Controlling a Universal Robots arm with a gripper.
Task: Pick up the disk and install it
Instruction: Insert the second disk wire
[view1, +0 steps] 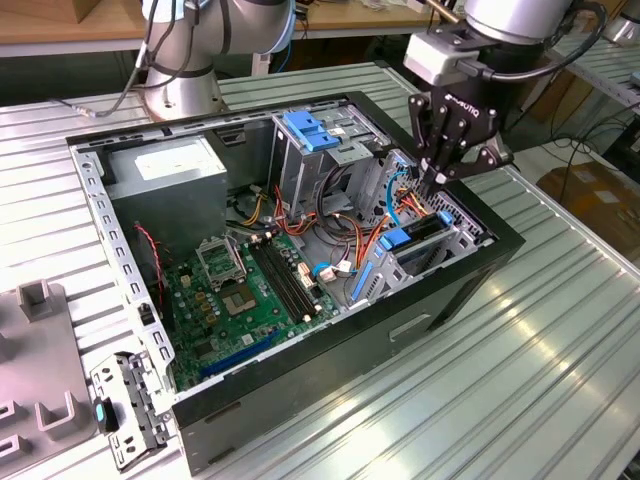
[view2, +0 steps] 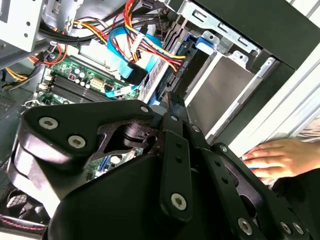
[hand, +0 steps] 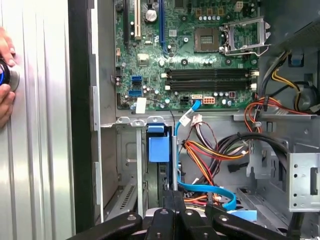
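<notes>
Your claw (view1: 437, 180) sits over the drive bay at the case (view1: 430, 300) corner, fingers pinched together with nothing visibly between them. The disk (view1: 410, 240) stands slotted in the bay just below the claw tips. A person's hand (view2: 280, 157) rests on the table (view1: 560, 380) beside the case.

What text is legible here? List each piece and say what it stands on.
Only one piece of text here can be read.
White print on the pincer body: "ROBOTIQ".
Label on the power supply: too small.
Markings on the motherboard: too small.
</notes>
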